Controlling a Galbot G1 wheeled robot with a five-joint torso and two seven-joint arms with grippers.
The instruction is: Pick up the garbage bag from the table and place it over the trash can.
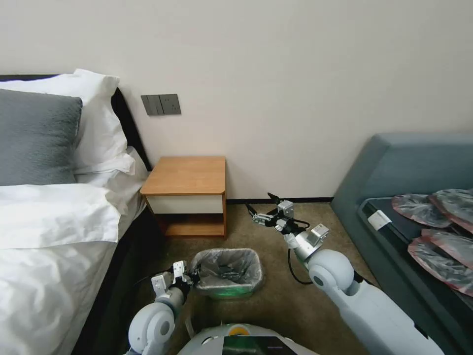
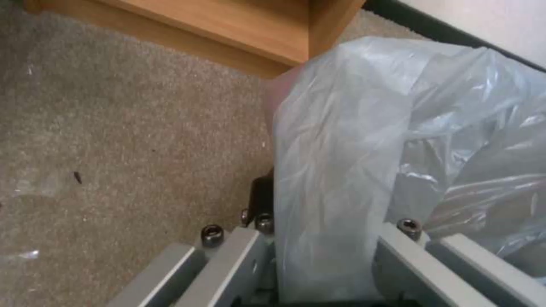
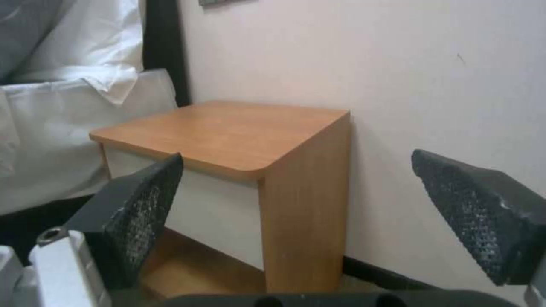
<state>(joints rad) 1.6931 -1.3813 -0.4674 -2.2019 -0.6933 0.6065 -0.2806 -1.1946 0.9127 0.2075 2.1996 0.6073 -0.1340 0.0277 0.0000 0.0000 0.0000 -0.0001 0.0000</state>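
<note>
head view gives us the garbage bag (image 1: 227, 268) already draped into the trash can (image 1: 231, 291), its crinkly grey plastic lining the opening and folded out over the rim, so we judge the fitting nearly done. the can stands on the carpet (image 1: 276, 305) just in front of the table (image 1: 187, 175), whose orange-brown top is bare, which fits a bag that has left it.

our left gripper (image 1: 189, 277) is low at the can's left edge, touching the plastic there. from the left wrist we see the bag (image 2: 352, 170) running between the grey finger plates, so we read that hand as clenched on a fold of the bag at the rim, most likely to hold the edge stretched over the can's lip so it does not slip back inside.

our right gripper (image 1: 261, 209) hangs well apart from the can, raised over the carpet to the table's right. its dark textured pads (image 3: 142, 213) stand wide apart with nothing between them, and they face the table (image 3: 227, 136) and the wall; we take it as released and kept clear of the left arm's work.

beside us lie the bed (image 1: 49, 222) on the left and a grey sofa (image 1: 409, 162) on the right.
</note>
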